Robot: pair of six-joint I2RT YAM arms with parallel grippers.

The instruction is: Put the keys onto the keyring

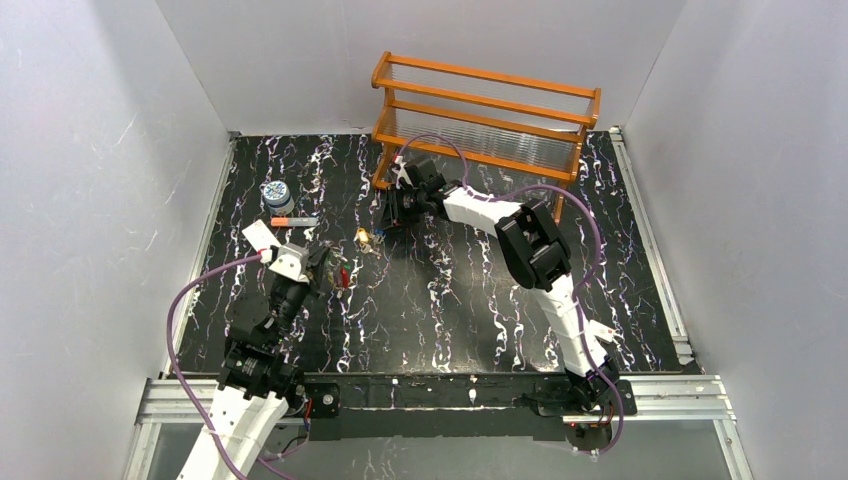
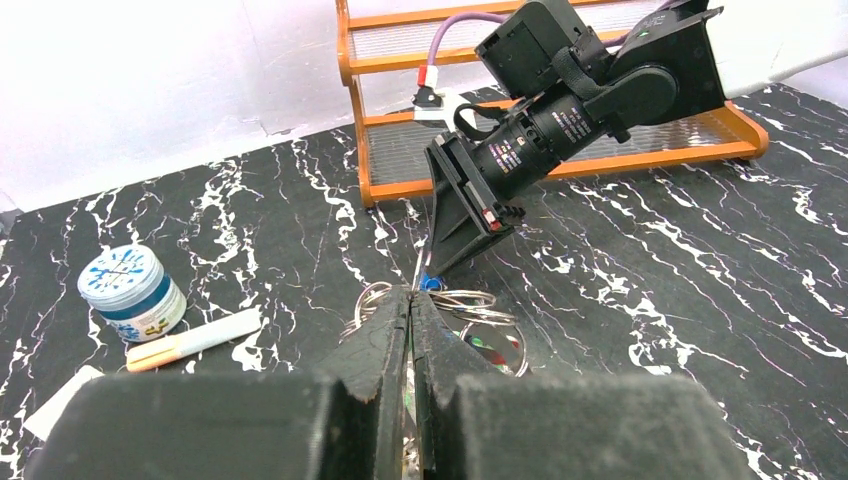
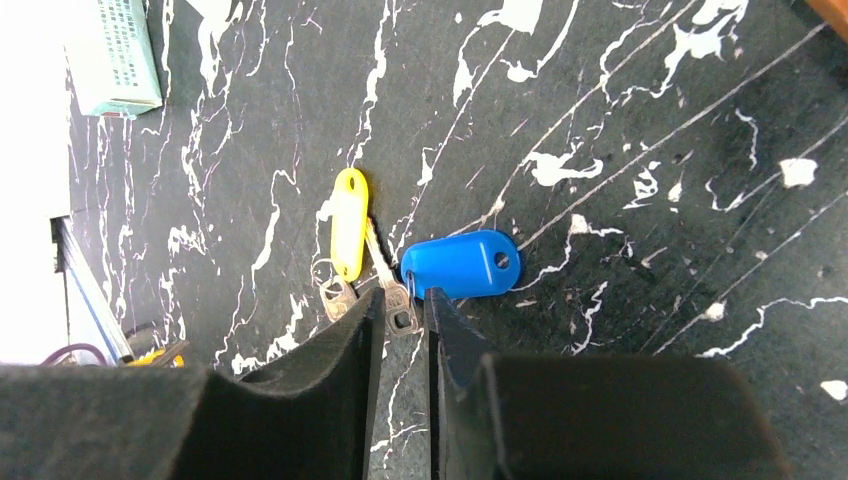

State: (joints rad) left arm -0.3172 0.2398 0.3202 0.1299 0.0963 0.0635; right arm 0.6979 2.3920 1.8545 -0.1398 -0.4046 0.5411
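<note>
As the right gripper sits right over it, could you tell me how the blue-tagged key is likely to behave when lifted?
The blue-tagged key looks tiny and thin, so probably very light. Its blue tag joins by a small ring, so it would likely dangle. Lying flat on the table, smooth metal may slip from a pinch.

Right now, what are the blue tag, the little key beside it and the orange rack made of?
The blue tag looks like smooth plastic: even colour, soft shine. The little key looks like bare metal, silvery and glinting. The orange rack might be painted wood or metal; its glossy bars leave that open.
</note>
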